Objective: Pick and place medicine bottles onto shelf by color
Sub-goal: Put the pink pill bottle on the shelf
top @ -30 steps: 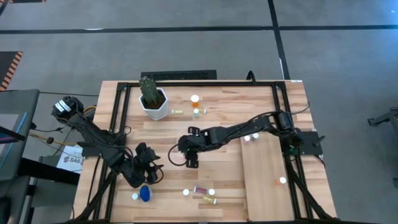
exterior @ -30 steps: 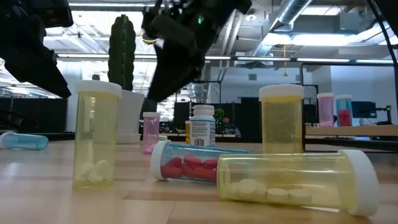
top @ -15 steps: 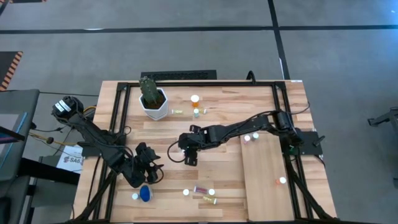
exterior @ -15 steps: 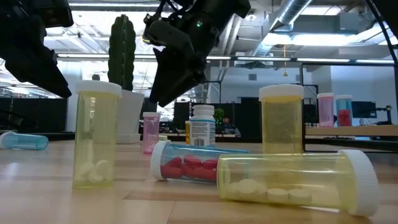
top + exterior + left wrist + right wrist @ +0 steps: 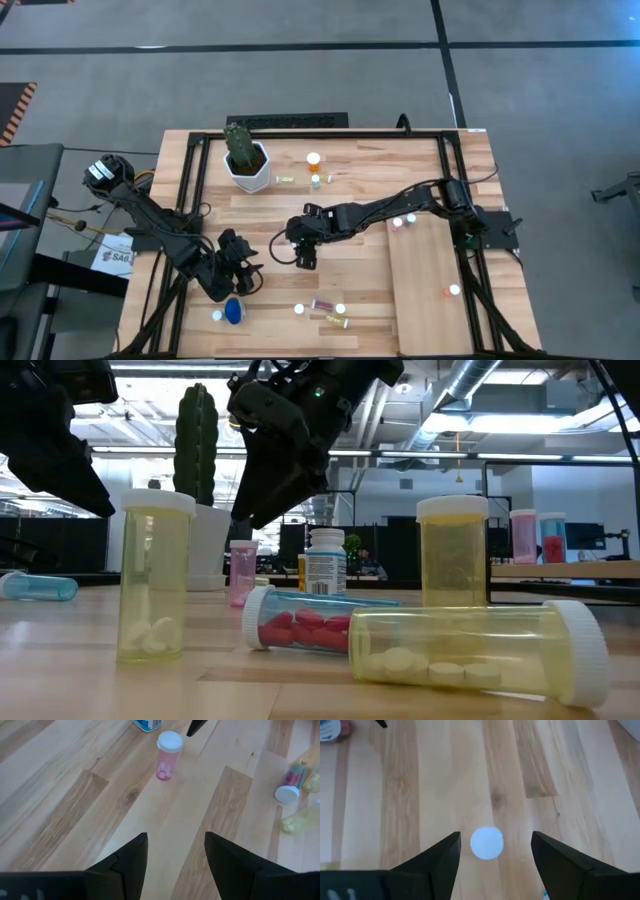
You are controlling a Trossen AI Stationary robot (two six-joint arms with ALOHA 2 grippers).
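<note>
Near the middle of the high view, your right gripper [image 5: 303,257] hangs over a bottle on the table [image 5: 270,215], fingers apart. Its wrist view shows a round white-capped bottle [image 5: 487,842] standing upright between the two fingers, seen from above; no finger touches it.

At lower left of the high view, your left gripper [image 5: 240,277] waits, fingers apart and empty. Its wrist view shows a pink bottle [image 5: 168,755] with a white cap standing upright ahead, pale pills at its bottom.

Low in the frame of the low view you have two clear yellow bottles [image 5: 154,575] upright with white caps, the left one holding a few white tablets. Another yellow bottle [image 5: 470,652] lies on its side with tablets along its wall, just beside a lying clear bottle [image 5: 298,623] of red capsules.

On the right of the high view, the pale shelf [image 5: 430,300] carries an orange bottle [image 5: 450,291] and a white-capped one [image 5: 409,218]. A potted cactus [image 5: 245,157] stands upper left.
</note>
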